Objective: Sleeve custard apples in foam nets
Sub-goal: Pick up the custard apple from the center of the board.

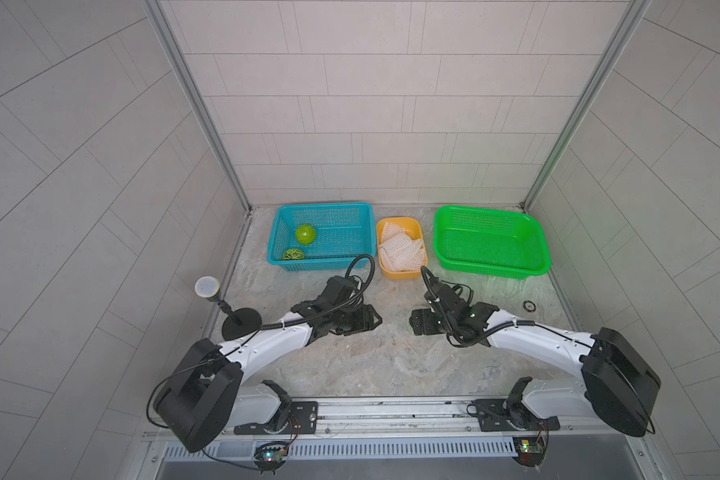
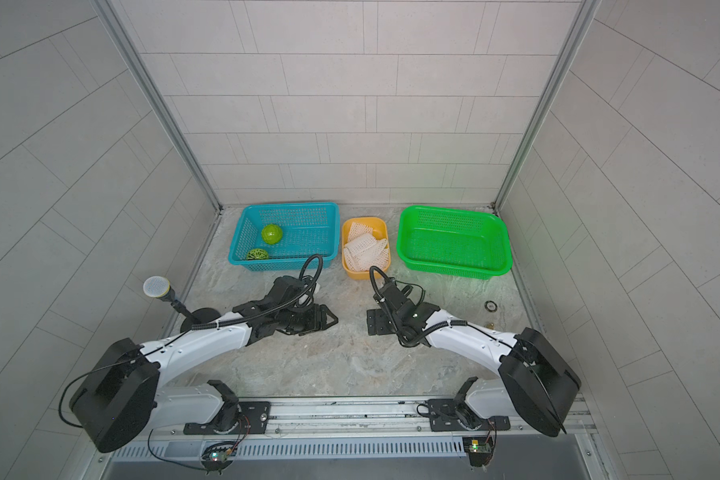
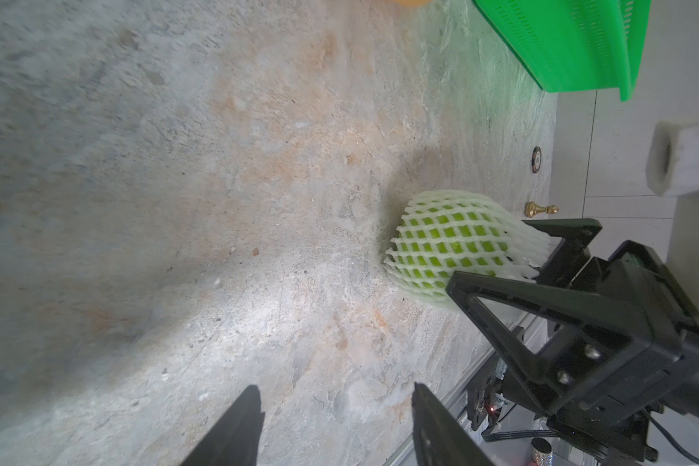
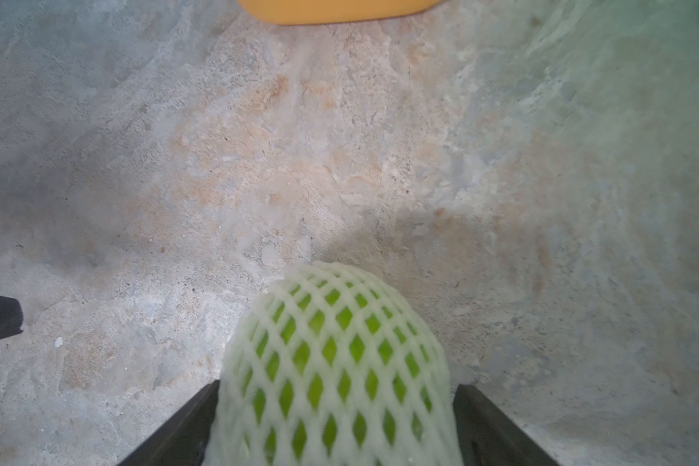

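Note:
Two bare green custard apples [image 1: 305, 234] [image 1: 293, 254] lie in the blue basket [image 1: 321, 206]. White foam nets [image 1: 402, 251] are piled in the yellow tub [image 1: 398, 274]. A third custard apple, sleeved in a foam net [image 3: 452, 246] [image 4: 335, 363], rests on the stone table. My right gripper [image 4: 338, 385] [image 3: 489, 252] has its jaws wide around it. Both fingers touch the foam, but whether they press is unclear. My left gripper [image 3: 335, 386] [image 1: 375, 320] faces it a short way off, open and empty. In both top views the right gripper [image 1: 416, 322] hides the sleeved apple.
An empty green basket [image 1: 491, 245] stands at the back right. A round-headed stand [image 1: 207, 286] is at the left table edge. A small dark ring [image 1: 529, 306] and a brass piece [image 3: 539, 209] lie near the right edge.

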Action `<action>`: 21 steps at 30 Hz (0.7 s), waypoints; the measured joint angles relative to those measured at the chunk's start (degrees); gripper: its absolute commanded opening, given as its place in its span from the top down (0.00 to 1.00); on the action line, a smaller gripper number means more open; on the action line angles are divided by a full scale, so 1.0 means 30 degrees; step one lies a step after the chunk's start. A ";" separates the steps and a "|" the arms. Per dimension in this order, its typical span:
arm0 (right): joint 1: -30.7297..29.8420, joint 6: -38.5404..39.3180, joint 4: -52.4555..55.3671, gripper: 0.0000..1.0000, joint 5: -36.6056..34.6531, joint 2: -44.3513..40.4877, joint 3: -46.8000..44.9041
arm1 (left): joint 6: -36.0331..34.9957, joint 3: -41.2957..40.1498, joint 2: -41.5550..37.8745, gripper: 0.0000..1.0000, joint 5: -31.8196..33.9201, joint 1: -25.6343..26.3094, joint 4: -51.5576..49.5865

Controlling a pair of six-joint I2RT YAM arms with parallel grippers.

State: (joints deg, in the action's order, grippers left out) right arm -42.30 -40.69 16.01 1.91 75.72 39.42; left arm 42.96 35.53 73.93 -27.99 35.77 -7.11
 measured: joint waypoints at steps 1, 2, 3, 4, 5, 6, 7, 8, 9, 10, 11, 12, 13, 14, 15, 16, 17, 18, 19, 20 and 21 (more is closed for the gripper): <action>-0.0029 0.0000 -0.0058 0.08 -0.0015 0.0080 0.0000 | 0.0000 0.0000 0.0029 0.38 -0.0007 0.0000 -0.0007; -0.0058 0.0007 -0.0087 0.07 -0.0036 0.0182 0.0015 | 0.0000 -0.0007 0.0058 0.38 -0.0007 0.0000 0.0000; -0.0102 0.0015 -0.0109 0.07 -0.0044 0.0321 0.0044 | 0.0000 -0.0007 0.0080 0.38 -0.0007 0.0000 0.0000; -0.0153 0.0036 -0.0102 0.07 -0.0087 0.0474 0.0109 | 0.0000 -0.0007 0.0109 0.37 -0.0007 0.0000 0.0000; -0.0189 0.0036 -0.0102 0.08 -0.0109 0.0597 0.0182 | 0.0000 -0.0007 0.0117 0.37 -0.0007 0.0000 0.0000; -0.0233 0.0051 -0.0102 0.10 -0.0153 0.0780 0.0291 | 0.0000 -0.0015 0.0117 0.38 -0.0015 0.0000 0.0000; -0.0262 0.0080 -0.0124 0.11 -0.0197 0.0969 0.0408 | 0.0000 -0.0015 0.0117 0.38 -0.0015 0.0000 0.0007; -0.0277 0.0109 -0.0138 0.12 -0.0233 0.1115 0.0495 | 0.0000 -0.0015 0.0124 0.38 -0.0015 0.0000 0.0007; -0.0277 0.0138 -0.0138 0.12 -0.0255 0.1290 0.0583 | 0.0000 -0.0015 0.0124 0.38 -0.0015 0.0000 0.0007; -0.0277 0.0197 -0.0146 0.13 -0.0299 0.1450 0.0678 | 0.0000 -0.0015 0.0124 0.38 -0.0015 0.0000 0.0015; -0.0277 0.0211 -0.0153 0.14 -0.0313 0.1581 0.0758 | 0.0000 -0.0015 0.0131 0.38 -0.0015 0.0000 0.0015; -0.0277 0.0277 -0.0182 0.15 -0.0342 0.1756 0.0867 | 0.0000 -0.0015 0.0138 0.38 -0.0015 0.0000 0.0029; -0.0277 0.0335 -0.0233 0.15 -0.0364 0.1902 0.0962 | 0.0000 -0.0015 0.0153 0.38 -0.0015 0.0000 0.0036; -0.0277 0.0401 -0.0291 0.15 -0.0386 0.2025 0.1042 | 0.0000 -0.0015 0.0160 0.38 -0.0022 0.0000 0.0044; -0.0284 0.0452 -0.0364 0.15 -0.0415 0.2164 0.1122 | 0.0000 -0.0015 0.0175 0.38 -0.0029 0.0000 0.0058; -0.0291 0.0517 -0.0452 0.15 -0.0459 0.2295 0.1188 | 0.0000 -0.0015 0.0197 0.38 -0.0036 0.0000 0.0066; -0.0306 0.0561 -0.0488 0.14 -0.0488 0.2412 0.1260 | 0.0000 -0.0015 0.0211 0.38 -0.0036 0.0000 0.0066; -0.0313 0.0627 -0.0510 0.12 -0.0532 0.2550 0.1355 | 0.0000 -0.0015 0.0226 0.38 -0.0051 0.0000 0.0066; -0.0342 0.0707 -0.0510 0.11 -0.0597 0.2681 0.1457 | -0.0007 -0.0015 0.0240 0.38 -0.0066 0.0000 0.0073; -0.0372 0.0780 -0.0488 0.10 -0.0648 0.2834 0.1537 | 0.0000 -0.0015 0.0248 0.38 -0.0080 0.0000 0.0073; -0.0401 0.0867 -0.0466 0.09 -0.0692 0.3016 0.1610 | -0.0007 -0.0015 0.0255 0.38 -0.0080 0.0000 0.0073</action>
State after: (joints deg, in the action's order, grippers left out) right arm -43.51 -38.09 14.61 -0.16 84.77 44.25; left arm 42.94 35.48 74.70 -28.23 35.77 -6.90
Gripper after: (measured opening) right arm 0.892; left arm 0.619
